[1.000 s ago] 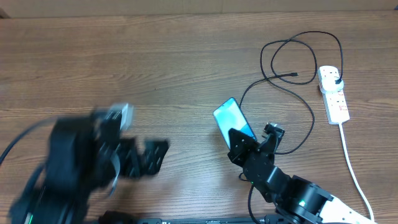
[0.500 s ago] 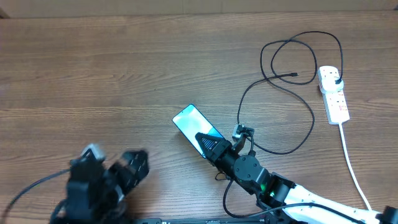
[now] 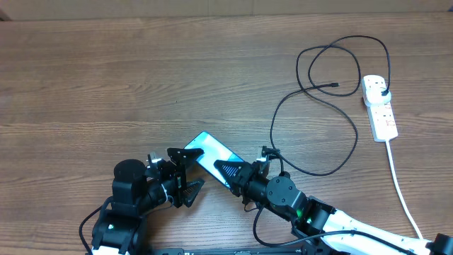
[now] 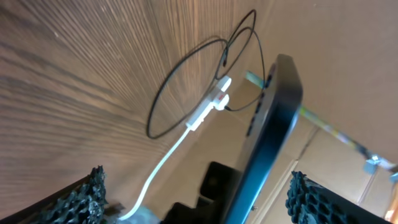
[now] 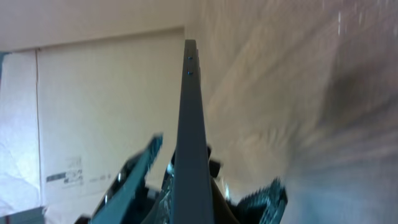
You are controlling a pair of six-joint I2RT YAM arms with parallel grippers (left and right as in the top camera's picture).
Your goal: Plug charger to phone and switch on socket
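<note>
Overhead, right fingers (image 3: 228, 170) clamped on phone (image 3: 207, 149), left fingers (image 3: 192, 188) apart beside it, screen text unreadable.

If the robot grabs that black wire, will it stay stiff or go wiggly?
Probably wiggly: the charger lies in loose loops, so it would likely droop. It looks thin, so probably light. Its plug seems to sit in the socket, so pulling may drag that.
</note>
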